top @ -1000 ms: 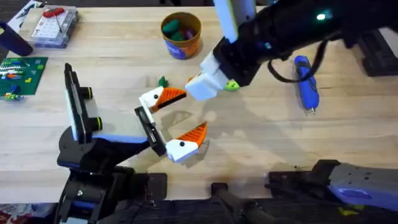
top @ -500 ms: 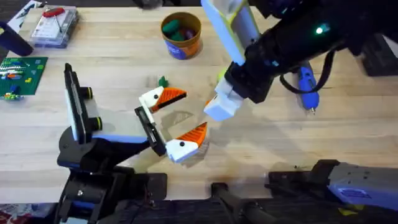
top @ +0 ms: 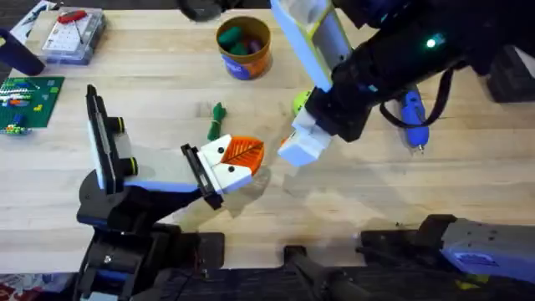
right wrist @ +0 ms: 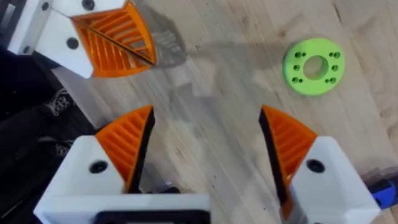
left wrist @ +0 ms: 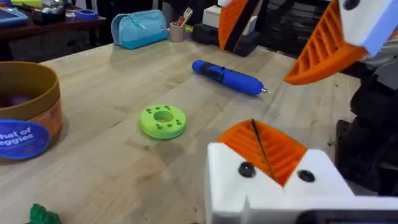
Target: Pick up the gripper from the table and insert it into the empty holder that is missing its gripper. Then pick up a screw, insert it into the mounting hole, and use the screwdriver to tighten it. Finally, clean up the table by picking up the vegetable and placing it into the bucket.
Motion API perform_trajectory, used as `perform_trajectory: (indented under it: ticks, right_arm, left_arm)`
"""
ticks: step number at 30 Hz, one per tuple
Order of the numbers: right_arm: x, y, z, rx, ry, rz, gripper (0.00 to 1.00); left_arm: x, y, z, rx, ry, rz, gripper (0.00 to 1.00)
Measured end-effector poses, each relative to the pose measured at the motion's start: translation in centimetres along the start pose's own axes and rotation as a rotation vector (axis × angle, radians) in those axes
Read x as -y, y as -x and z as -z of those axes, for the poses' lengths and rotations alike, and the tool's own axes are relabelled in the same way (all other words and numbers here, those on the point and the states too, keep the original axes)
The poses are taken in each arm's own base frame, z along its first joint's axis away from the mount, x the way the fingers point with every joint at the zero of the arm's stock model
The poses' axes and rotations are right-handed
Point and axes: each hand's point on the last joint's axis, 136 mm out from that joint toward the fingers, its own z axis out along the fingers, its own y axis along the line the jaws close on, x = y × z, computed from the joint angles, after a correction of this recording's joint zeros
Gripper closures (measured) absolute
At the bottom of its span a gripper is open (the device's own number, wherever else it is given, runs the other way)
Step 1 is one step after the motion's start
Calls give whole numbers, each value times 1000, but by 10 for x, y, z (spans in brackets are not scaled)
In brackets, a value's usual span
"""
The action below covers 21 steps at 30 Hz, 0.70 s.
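Contents first: the small round orange-brown bucket with a blue label band stands near the far edge of the pale plank worktop, holding dark green and purplish pieces; a clear plastic parts box with a red item on top sits at the far left corner; a green circuit board lies at the left edge. The slender dark-green vegetable lies on the wood between the bucket and the holder, not in the bucket. The black bracket holder on its white curved arm carries two white wedge fingers with orange ribbed pads, pressed together so the pads meet; this is the left end effector, pinching nothing. The right end effector hovers just beside those pads, its fingers spread with bare wood between them. The lime-green ring with holes lies close to the right arm; the blue pen-shaped screwdriver lies further right, well apart from the holder. Open room spans the near right part of the worktop.
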Motion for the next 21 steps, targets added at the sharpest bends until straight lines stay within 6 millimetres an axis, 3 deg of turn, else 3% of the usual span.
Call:
perform_trajectory:
  ticks: [7,16,21]
  right_arm:
    - [7,0,0,3,-23,-57,9]
    - [57,-15,8,-8,-102,-323,9]
    - [68,-21,10,-13,-119,-378,9]
  left_arm:
    - [0,0,0,0,0,0,996]
    - [0,0,0,0,0,0,996]
    - [0,0,0,0,0,0,996]
